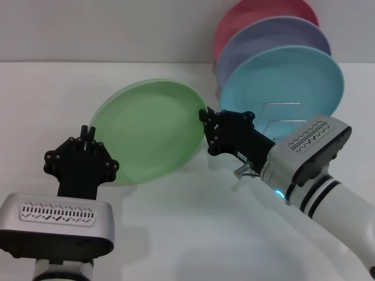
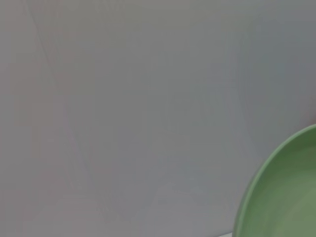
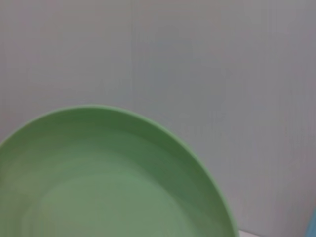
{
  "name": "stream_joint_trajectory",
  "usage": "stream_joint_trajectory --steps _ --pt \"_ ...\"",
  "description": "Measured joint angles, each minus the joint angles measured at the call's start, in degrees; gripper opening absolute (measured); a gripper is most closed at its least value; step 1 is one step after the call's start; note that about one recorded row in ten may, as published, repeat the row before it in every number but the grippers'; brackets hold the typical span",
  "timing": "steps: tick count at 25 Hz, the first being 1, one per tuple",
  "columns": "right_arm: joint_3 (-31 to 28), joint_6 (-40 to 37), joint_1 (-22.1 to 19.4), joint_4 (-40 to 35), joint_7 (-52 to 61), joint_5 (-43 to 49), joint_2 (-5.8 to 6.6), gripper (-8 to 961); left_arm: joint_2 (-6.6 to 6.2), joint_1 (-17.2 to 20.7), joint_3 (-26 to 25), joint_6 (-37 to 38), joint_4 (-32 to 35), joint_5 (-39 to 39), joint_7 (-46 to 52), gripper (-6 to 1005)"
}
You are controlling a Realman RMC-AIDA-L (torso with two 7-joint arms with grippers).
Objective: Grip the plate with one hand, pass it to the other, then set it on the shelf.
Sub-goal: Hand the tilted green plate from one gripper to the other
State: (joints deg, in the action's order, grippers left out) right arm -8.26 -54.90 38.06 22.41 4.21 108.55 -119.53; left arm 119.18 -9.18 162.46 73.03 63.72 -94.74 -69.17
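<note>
Nearest the head camera sits the left arm's silver wrist housing, and just beyond it the left gripper (image 1: 88, 136) reaches up to the lower left rim of the light green plate (image 1: 149, 132). Its fingertips meet the rim, and they are clamped on it. The right gripper (image 1: 206, 126) pinches the opposite, right-hand rim, its fingers drawn narrow onto the edge, so the plate hangs tilted above the white desk (image 1: 187, 234) between the two arms, face turned toward the camera. That two-sided hold reads as the handover itself: each arm takes an opposite edge so neither blocks the other.

Behind the right arm stands the silver wire shelf (image 1: 281, 120), already carrying a turquoise plate (image 1: 287, 85), a lavender plate (image 1: 272, 41) and a pink plate (image 1: 258, 14), all upright and leaning in the loops. A free slot seems to lie at the front, near the right gripper, which would explain why the plate is held on edge, not flat. Both wrist views show only the green rim against a pale wall
</note>
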Motion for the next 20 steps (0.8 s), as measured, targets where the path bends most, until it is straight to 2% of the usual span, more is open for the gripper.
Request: stream_joint_trajectory --steps 5,17,20 --pt "-0.02 0.1 -0.04 -0.01 0.0 -0.01 -0.05 17 0.0 0.07 0.06 -0.19 0.0 0.0 0.0 28" --pt "0.0 0.0 -0.23 0.0 -0.1 -0.01 -0.09 18 -0.14 0.49 -0.3 -0.7 -0.35 0.31 0.08 106" --pt "0.0 -0.15 -0.38 0.13 -1.24 -0.01 -0.16 18 -0.22 0.59 -0.49 -0.64 -0.43 0.31 0.08 171"
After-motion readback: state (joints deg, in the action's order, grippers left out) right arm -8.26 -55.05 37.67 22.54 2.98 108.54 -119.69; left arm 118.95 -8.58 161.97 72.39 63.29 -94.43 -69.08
